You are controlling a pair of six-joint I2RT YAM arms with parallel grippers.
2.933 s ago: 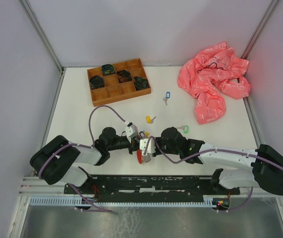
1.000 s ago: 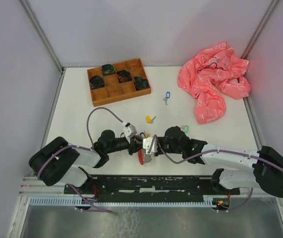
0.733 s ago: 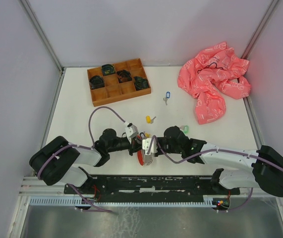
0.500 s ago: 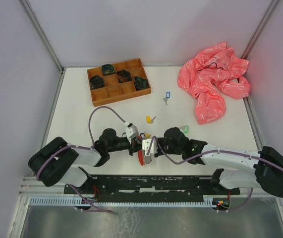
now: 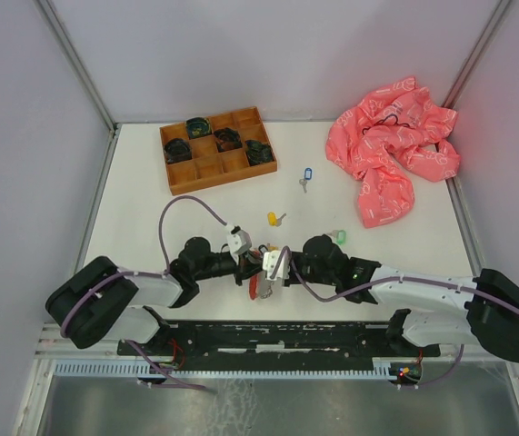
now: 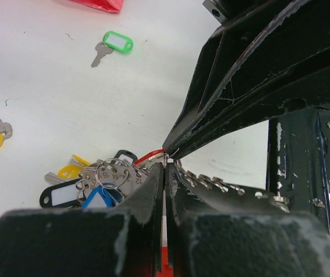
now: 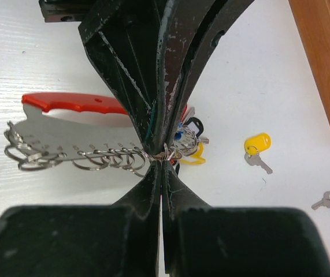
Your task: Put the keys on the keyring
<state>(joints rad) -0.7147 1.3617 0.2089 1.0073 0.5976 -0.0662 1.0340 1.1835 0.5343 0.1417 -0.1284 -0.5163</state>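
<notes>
The keyring point(image 7: 163, 152) is the core of a bunch: a silvery numbered strip hung with rings point(image 7: 84, 147), a red plastic loop point(image 7: 72, 104), and several tagged keys point(image 6: 98, 193). It sits near the table's front edge between both grippers point(image 5: 257, 283). My left gripper point(image 6: 165, 167) is shut on the strip beside the ring. My right gripper point(image 7: 162, 164) is shut on the small ring, tip to tip with the left one. Three loose keys lie on the table, blue-tagged point(image 5: 307, 173), yellow-tagged point(image 5: 274, 218) and green-tagged point(image 5: 336, 236).
A wooden compartment tray point(image 5: 177, 182) with dark coiled items stands at the back left. A crumpled pink cloth point(image 5: 391, 150) lies at the back right. The black base rail point(image 5: 277, 336) runs just in front of the grippers.
Both grippers stay pinched together on the bunch. The wrists have shifted and twisted slightly, and the red loop has swung a little. The loose keys have not moved.
</notes>
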